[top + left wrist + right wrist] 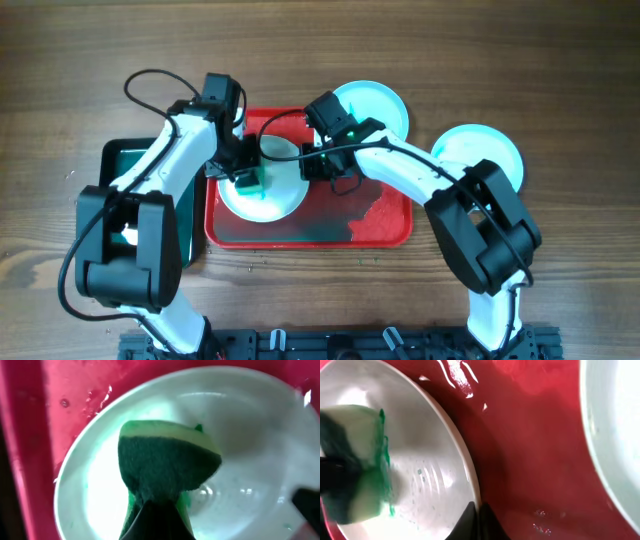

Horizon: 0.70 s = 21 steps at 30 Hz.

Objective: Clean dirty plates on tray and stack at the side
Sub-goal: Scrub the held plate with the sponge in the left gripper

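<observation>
A pale plate (272,190) lies on the left half of the red tray (375,225). My left gripper (247,180) is shut on a green and yellow sponge (167,457) and presses it on the plate (250,435). My right gripper (318,166) is shut on that plate's right rim (470,477); the sponge shows at the left of the right wrist view (355,460). A second plate (385,102) overlaps the tray's far right edge; its edge shows in the right wrist view (610,435). A third plate (480,152) lies on the table to the right.
A black tray with a green inside (125,165) lies left of the red tray, under my left arm. Wet streaks and a dark greenish smear (300,235) mark the red tray's near side. The wooden table (560,80) surrounds everything.
</observation>
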Available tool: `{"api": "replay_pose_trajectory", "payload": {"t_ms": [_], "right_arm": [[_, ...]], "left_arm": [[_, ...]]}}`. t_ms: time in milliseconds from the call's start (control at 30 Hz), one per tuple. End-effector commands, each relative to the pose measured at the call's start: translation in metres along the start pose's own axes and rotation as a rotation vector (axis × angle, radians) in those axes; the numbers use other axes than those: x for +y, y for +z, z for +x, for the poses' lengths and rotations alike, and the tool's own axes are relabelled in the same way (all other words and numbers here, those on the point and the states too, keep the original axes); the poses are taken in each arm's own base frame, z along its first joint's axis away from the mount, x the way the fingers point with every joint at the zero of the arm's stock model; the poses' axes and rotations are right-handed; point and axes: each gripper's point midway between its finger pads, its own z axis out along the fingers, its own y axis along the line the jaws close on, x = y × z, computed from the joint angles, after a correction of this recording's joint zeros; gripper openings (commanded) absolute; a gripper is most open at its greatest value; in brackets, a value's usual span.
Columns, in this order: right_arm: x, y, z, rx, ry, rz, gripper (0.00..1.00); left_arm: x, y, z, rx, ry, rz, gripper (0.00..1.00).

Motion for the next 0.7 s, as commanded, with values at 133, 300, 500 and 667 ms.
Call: {"api": "replay_pose_trajectory", "payload": {"t_ms": [133,300,500,667], "right_arm": [[-0.002,0.005,-0.003,0.009,-0.008,-0.014,0.04],[-0.002,0.005,-0.003,0.009,-0.009,-0.013,0.04],[-0.002,0.005,-0.003,0.010,-0.010,-0.012,0.04],[-0.002,0.005,-0.003,0.010,-0.010,-0.012,0.05]], "left_arm": [[-0.022,0.026,0.008,-0.010,0.109,0.156,0.04],[-0.081,0.013,0.027,0.027,0.306,0.438,0.04],[0.010,0.028,-0.003,-0.067,0.025,-0.040,0.04],[0.087,0.010,-0.005,-0.134,-0.172,-0.418,0.04]]}}
